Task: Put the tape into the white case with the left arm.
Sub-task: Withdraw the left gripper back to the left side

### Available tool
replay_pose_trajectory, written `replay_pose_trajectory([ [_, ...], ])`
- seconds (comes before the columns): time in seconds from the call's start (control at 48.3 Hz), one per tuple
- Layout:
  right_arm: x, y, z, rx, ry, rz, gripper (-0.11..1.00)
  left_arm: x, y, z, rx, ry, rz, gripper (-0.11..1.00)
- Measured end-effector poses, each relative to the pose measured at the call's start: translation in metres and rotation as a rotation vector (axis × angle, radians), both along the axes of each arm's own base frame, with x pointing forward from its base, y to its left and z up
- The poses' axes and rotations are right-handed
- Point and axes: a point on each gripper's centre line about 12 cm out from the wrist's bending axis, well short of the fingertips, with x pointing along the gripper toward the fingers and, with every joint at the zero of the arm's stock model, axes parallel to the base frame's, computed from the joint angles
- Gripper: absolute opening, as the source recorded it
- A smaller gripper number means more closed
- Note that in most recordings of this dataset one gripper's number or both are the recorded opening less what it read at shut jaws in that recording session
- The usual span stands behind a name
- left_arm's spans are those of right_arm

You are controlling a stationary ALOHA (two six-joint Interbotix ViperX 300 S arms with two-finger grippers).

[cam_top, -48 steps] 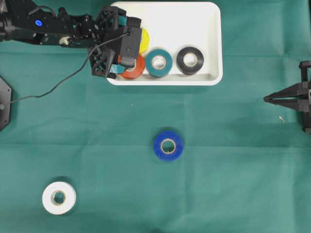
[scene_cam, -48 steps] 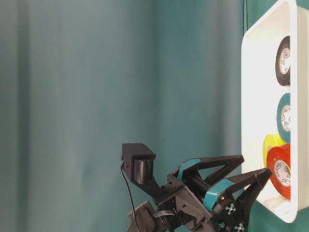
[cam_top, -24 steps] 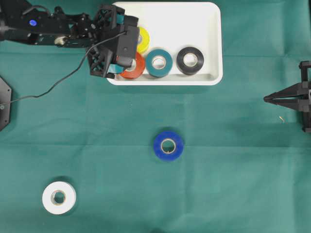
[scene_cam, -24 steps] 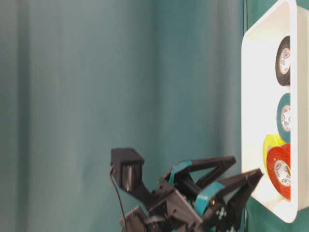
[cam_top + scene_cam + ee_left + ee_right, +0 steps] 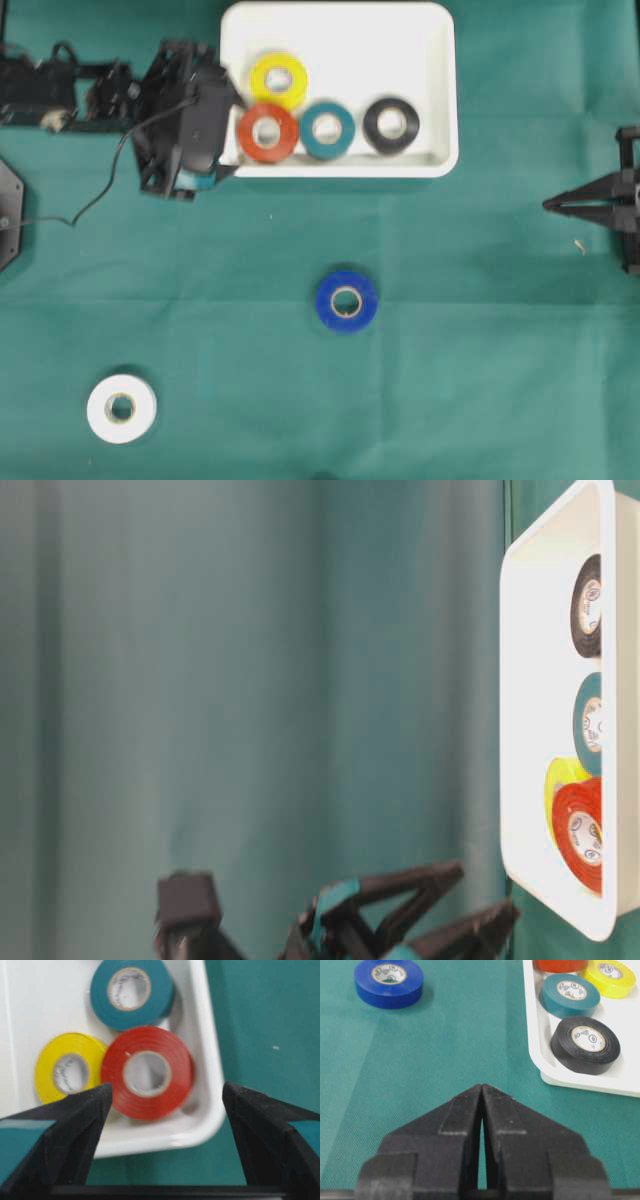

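Desk: covered in green cloth.

White case: lies at the far edge of the desk. It holds four tape rolls lying flat: yellow tape, red tape, teal tape, black tape. The red roll touches the yellow one and sits just beside the teal one; red, teal and black form a row along the case's near wall.

Blue tape: flat on the cloth near the middle of the desk, well apart from the case.

White tape: flat on the cloth at the near left corner, well apart from everything else.

Left pincer: just outside the left end of the case, above the cloth; teal-banded fingers spread wide, nothing between them. The wrist view looks past them onto the red roll inside the case corner.

Right pincer: at the right edge of the desk, fingers pressed together, empty, far from all rolls.
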Motion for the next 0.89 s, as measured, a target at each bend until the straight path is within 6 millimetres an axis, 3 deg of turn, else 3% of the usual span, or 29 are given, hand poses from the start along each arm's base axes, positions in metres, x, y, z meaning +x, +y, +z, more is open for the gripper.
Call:
replay_pose_trajectory([
  [0.373,0.000,0.000,0.000,0.000,0.000,0.002,-0.09,-0.034,-0.030,0.007,-0.095,-0.055,0.023,0.91],
  [0.704,0.000,0.000,0.001,0.001,-0.003,0.000,-0.09,-0.062,-0.042,0.020,-0.124,-0.130,0.020,0.90],
  [0.89,0.000,0.000,0.000,0.001,-0.002,0.000,-0.09,-0.078,-0.046,0.018,-0.126,-0.145,0.013,0.90],
])
